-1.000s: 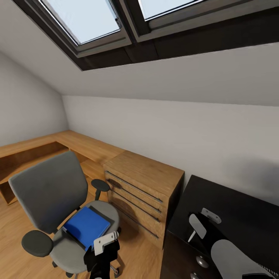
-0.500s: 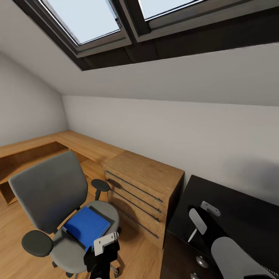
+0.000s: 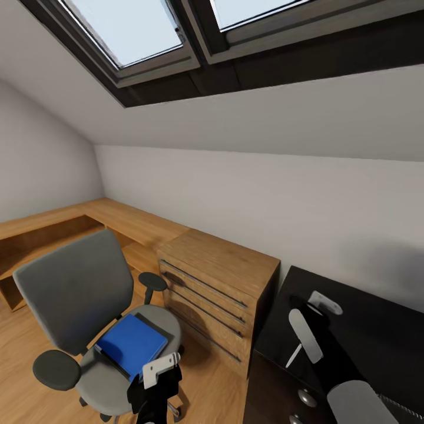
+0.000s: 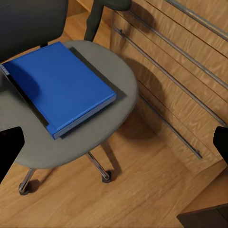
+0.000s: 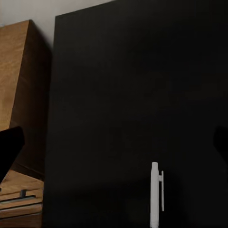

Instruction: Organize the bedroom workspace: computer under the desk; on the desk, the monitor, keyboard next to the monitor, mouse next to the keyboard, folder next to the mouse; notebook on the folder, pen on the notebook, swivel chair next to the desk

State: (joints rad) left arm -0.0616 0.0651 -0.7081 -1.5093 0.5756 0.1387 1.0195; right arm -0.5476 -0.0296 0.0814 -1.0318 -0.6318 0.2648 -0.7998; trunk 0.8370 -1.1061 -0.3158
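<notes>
The blue folder lies flat on the grey seat of the swivel chair, beside the wooden drawer chest. My left gripper hangs above the seat's front edge, fingers spread wide; I should come down square over the folder's near edge and pinch it there. My right gripper is open over the black cabinet, where a white pen lies.

You see a glossy blue folder on the swivel chair's matt grey cloth; wood-grain drawers with metal rails; a smooth white pen on the matt black desk.
</notes>
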